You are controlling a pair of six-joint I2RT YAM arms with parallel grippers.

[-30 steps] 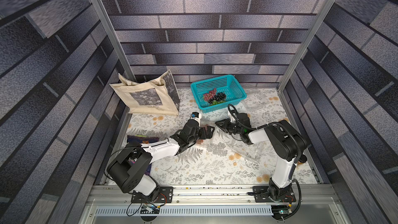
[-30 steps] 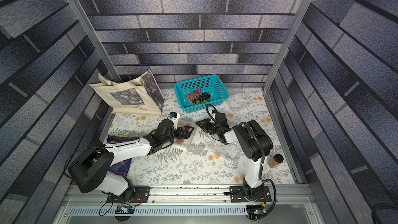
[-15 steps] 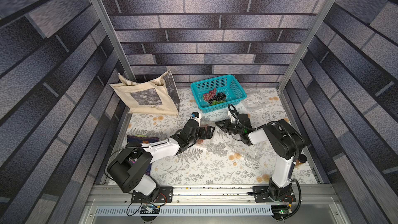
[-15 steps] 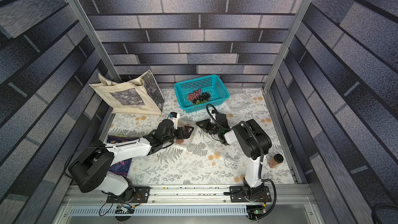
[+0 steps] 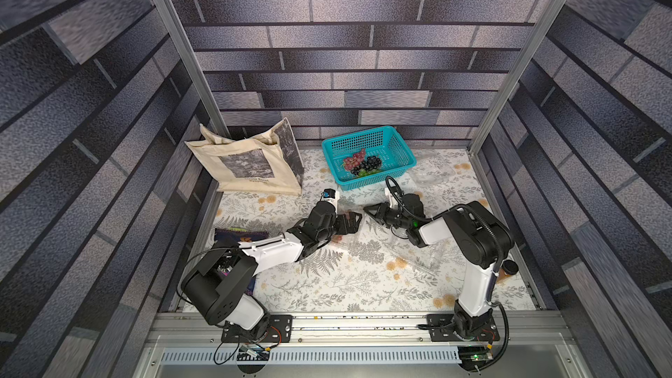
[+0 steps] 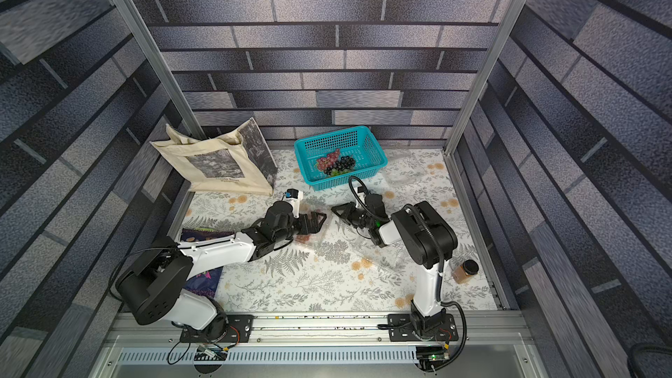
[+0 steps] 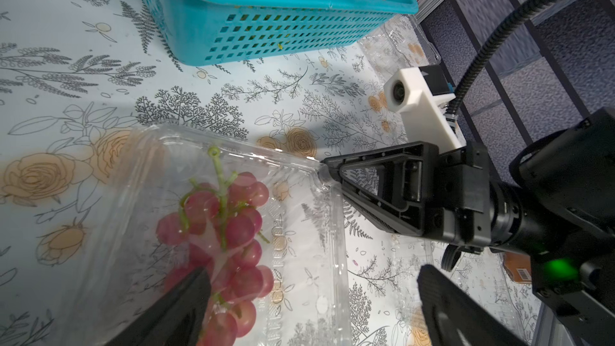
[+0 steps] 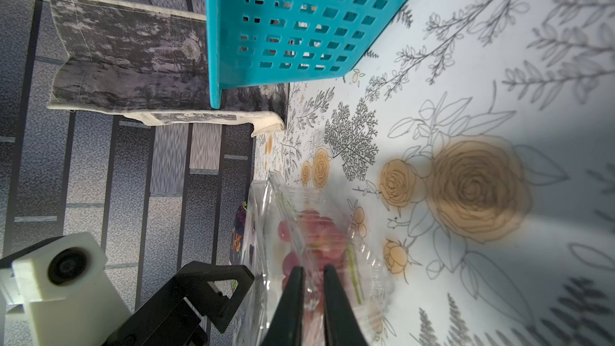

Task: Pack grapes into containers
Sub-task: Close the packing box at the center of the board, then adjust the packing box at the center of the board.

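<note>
I have the right end effector [image 7: 327,168] pressed together on the corner rim of the clamshell container [image 7: 299,224], with only thin clear plastic between its tips. The right wrist view shows the same narrow nip. The left end effector [image 7: 311,272] is spread wide and straddles the box. I cannot tell whether either of its fingers touches the plastic.

In both top views the box lies on the bench [image 5: 327,285] just below the middle of the frame, between the 2 end effectors and below the teal basket [image 5: 396,150]. 1 bunch of red grapes [image 7: 229,228] lies inside it. I cannot tell whether the lid is latched. More grapes [image 5: 363,165], red, dark and green, lie in the basket.

I judge the box to be very light, thin and springy. A pinch at 1 corner will likely twist it or drag it across the bench rather than lift it flat, and the glossy plastic may slip out. The stiffest place to hold is the flat rim flange, ideally at 2 opposite edges. The walls would buckle.

The bunches look soft and loosely joined. I would close gently around a bunch, or take the green stem [image 7: 219,168], since a hard squeeze could crush berries or knock them off to roll away.
</note>
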